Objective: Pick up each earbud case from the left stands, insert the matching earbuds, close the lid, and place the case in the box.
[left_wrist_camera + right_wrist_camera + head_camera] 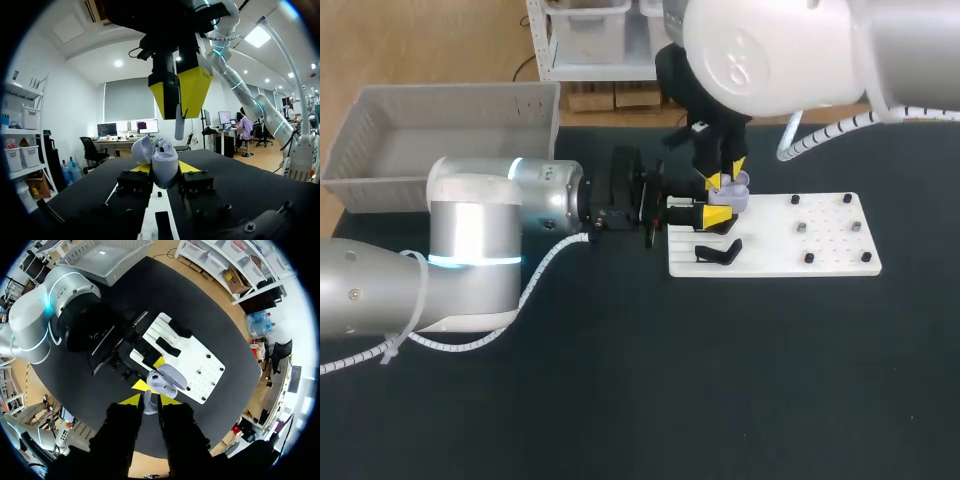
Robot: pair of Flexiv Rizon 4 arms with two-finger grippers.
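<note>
A lavender earbud case (pixel 737 195) with its lid open is held over the left end of the white board (pixel 820 262). My left gripper (pixel 720 200) is shut on it from both sides. In the left wrist view the case (pixel 164 162) sits between that gripper's (pixel 164 169) yellow tips, lid (pixel 140 149) tilted back. My right gripper (pixel 179 97) hangs just above the case, shut on a pale earbud (pixel 179 125) whose stem points down at it. In the right wrist view the earbud (pixel 150 404) is pinched in that gripper (pixel 150 400), close over the case (pixel 167 379).
A black stand (pixel 718 252) lies on the board's left part. Small pegs dot its right half. The grey basket (pixel 360 120) stands at the table's far left, behind my left arm (pixel 480 235).
</note>
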